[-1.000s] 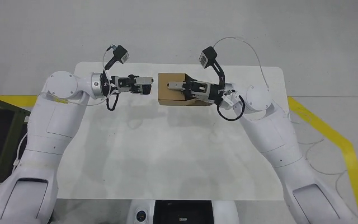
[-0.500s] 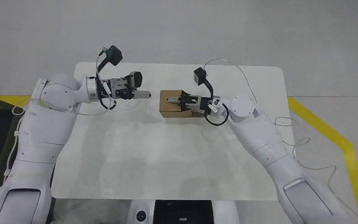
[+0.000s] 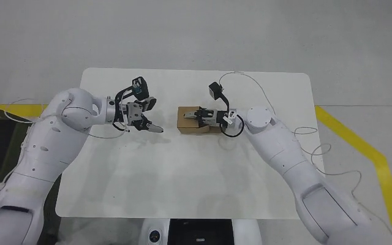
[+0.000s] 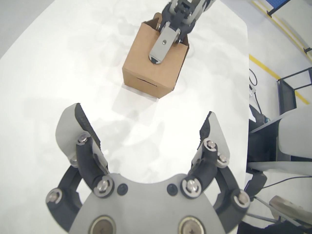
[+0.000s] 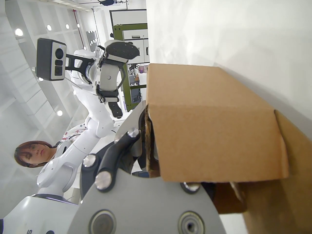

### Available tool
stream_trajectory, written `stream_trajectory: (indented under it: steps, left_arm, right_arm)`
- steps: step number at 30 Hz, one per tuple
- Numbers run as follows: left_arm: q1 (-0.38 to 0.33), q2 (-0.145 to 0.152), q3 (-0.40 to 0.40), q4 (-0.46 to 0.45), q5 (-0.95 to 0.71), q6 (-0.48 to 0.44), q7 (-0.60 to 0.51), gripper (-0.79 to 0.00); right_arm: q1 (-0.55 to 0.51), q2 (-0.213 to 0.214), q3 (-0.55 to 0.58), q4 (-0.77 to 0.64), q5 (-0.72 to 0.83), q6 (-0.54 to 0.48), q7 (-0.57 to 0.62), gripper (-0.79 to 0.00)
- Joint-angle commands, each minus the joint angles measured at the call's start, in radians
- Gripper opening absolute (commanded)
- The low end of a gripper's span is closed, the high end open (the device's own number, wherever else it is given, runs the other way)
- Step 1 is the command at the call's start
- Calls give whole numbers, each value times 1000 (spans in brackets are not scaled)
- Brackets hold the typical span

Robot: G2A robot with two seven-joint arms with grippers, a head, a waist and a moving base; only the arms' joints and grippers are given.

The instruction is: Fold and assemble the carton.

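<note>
**At counter (image 3: 184, 177) centre: carton (image 3: 191, 119) set down, left hand (image 4: 143, 110) withdrawn**

Right hand (image 4: 156, 57) pinches the carton's top wall; the carton now rests nearer the robot. Left hand, spread wide, has drawn back, well apart, so the open end probably still needs closing

Bright, even overhead light falls on the white table (image 4: 61, 62), so the carton (image 4: 151, 74) throws only a faint, soft shadow at the foot of its slotted end face. Beyond the carton in the right wrist view round ceiling lamps (image 5: 18, 32) glare, probably the source; the left wrist view bows the table's rim.
</note>
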Motion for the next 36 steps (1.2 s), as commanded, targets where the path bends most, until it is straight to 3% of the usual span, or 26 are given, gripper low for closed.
stream_trajectory:
  steps: [1, 4, 16, 22, 31, 32, 33, 34, 36]
  left_arm:
    - [-19, 6, 42, -2, 7, -1, 1, 0]
    - [-41, 10, 89, -3, -6, -1, 1, 0]
    - [-156, -13, 216, 55, -47, -1, 39, 0]
    - [-191, -23, 269, 84, -36, -1, 79, 0]
    - [-235, -30, 355, 107, -19, -1, 132, 0]
    - [-239, -32, 362, 108, -7, -1, 145, 0]
    - [-242, -33, 369, 111, 11, -1, 161, 0]
    - [-243, -34, 374, 113, 22, -1, 174, 0]
    - [-247, -38, 395, 118, 73, -1, 207, 0]
  right_arm:
    - [4, -7, -5, 14, 4, -3, -2, -120]
    - [7, -14, -6, 25, 10, -9, -4, -31]
    - [-30, 21, 84, -82, -5, 14, 33, -6]
    - [-123, 75, 188, -250, -65, 75, 29, 0]
    - [-327, 152, 377, -610, -146, 194, 26, -6]
    - [-343, 158, 395, -640, -151, 204, 28, -58]
    - [-358, 163, 411, -667, -154, 214, 32, -212]
    - [-367, 166, 421, -684, -155, 222, 35, -419]
    - [-393, 176, 450, -738, -161, 246, 48, -631]
